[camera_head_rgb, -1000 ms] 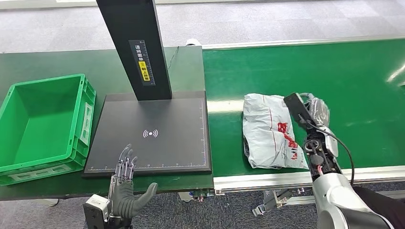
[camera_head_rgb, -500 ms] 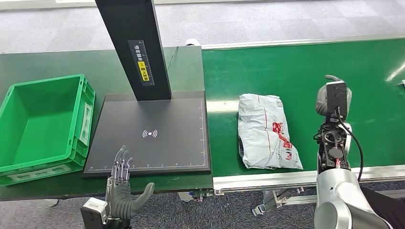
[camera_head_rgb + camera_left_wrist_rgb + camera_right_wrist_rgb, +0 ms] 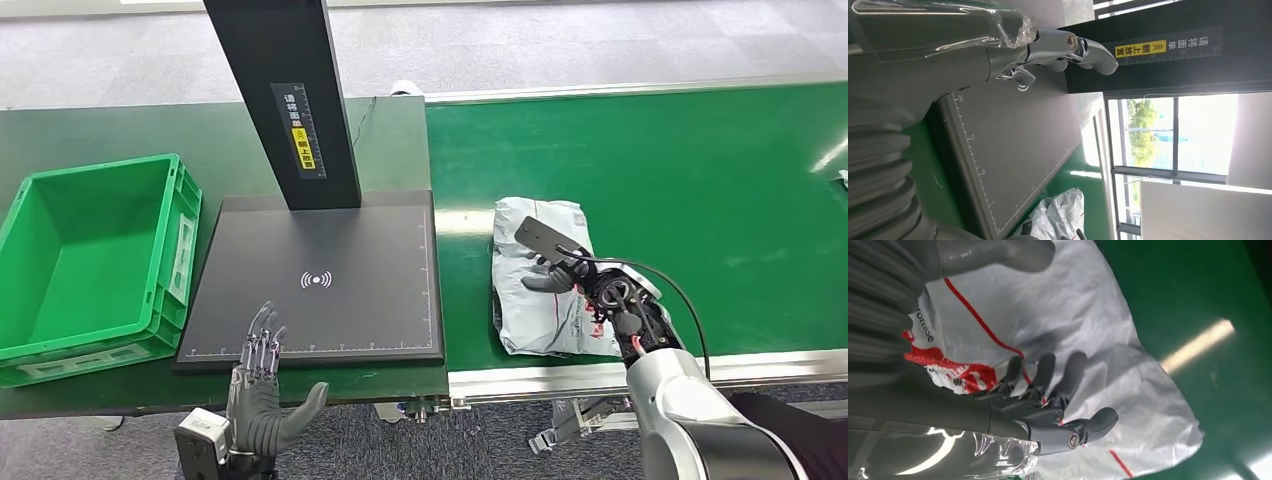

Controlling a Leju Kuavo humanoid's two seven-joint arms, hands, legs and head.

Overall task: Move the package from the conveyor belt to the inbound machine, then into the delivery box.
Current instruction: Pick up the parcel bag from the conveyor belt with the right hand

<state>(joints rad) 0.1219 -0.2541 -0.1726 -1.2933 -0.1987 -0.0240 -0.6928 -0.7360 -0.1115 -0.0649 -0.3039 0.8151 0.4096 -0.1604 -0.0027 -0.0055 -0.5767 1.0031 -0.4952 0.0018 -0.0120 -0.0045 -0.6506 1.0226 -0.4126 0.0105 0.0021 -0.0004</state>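
The package (image 3: 535, 310) is a crumpled white plastic mailer with red print, lying on the green conveyor belt (image 3: 700, 180) just right of the inbound machine's black plate (image 3: 315, 285). My right hand (image 3: 558, 275) hovers over the package's middle, palm down. In the right wrist view its dark fingers (image 3: 1048, 405) are spread and slightly curled over the white bag (image 3: 1088, 315), thumb apart, gripping nothing. My left hand (image 3: 262, 385) stands open at the plate's front edge, fingers pointing up. The left wrist view shows this hand (image 3: 1048, 50) over the plate and the package (image 3: 1058, 217) beyond it.
The machine's black post (image 3: 290, 100) rises at the back of the plate. An empty green delivery box (image 3: 90, 260) stands left of the plate on the dark green table. The belt's metal rail (image 3: 560, 378) runs along the front edge.
My right arm has swung in from the package's right side to over its middle. The package has drifted slightly left on the belt. My left hand has barely moved.
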